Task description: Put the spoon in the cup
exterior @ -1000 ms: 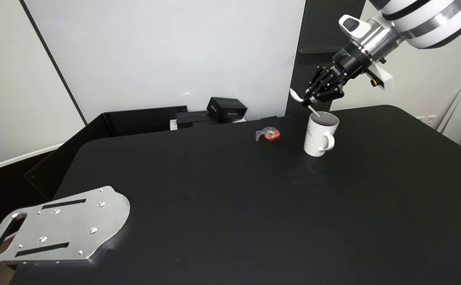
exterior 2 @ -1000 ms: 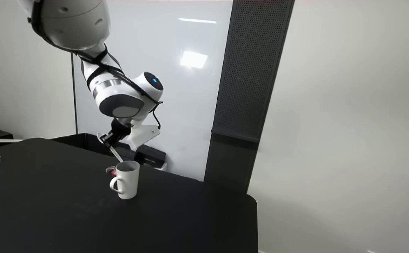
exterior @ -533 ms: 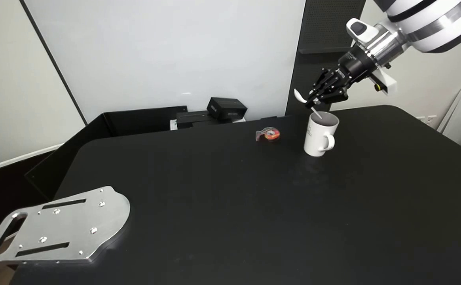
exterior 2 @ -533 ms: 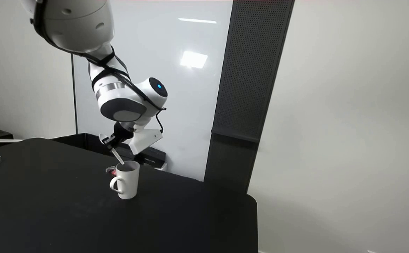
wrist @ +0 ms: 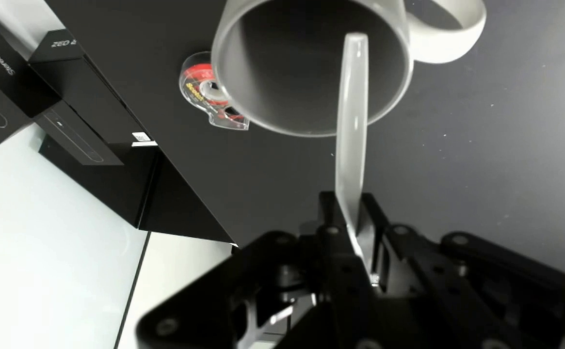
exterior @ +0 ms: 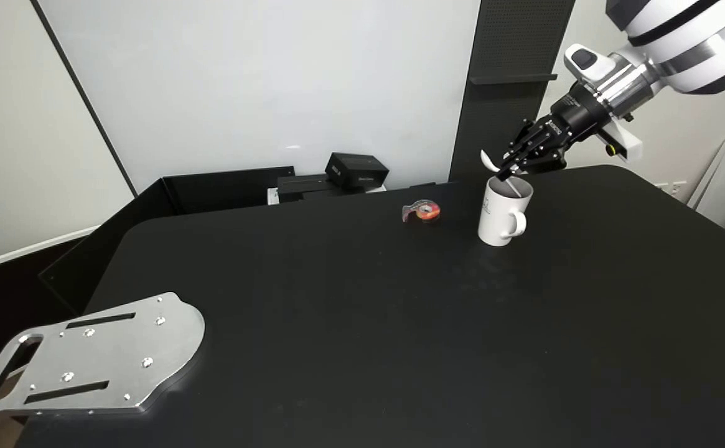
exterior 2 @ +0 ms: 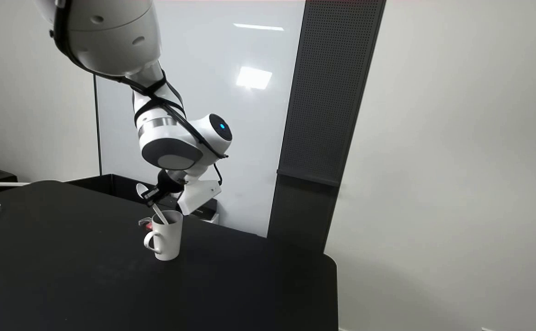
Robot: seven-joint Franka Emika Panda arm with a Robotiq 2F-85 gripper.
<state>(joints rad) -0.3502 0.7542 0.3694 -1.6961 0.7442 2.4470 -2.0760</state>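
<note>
Gripper [wrist: 350,213], black: clamped on the handle of the white spoon [wrist: 353,121], partway along. To let go only when that handle reaches well down; then to back off along its own axis, clear of bowl and rim.

White spoon, one: tilted, bowl uppermost; handle tip apparently just inside the mouth of the white mug [exterior: 496,218]. Contact with the rim cannot be told. Best fed down along its own slant, tip off the inner wall; bowl end likely top-heavy, so a shallow release may topple it out.

White mug: upright on the black counter [exterior: 312,298]. Not to be levered by the spoon, lest it slide.

Scotch tape dispenser [wrist: 214,102], red: lying near the mug; to be left alone.

Stereo-camera box [wrist: 8,89], black: past the counter's edge, well apart from the mug.
</note>
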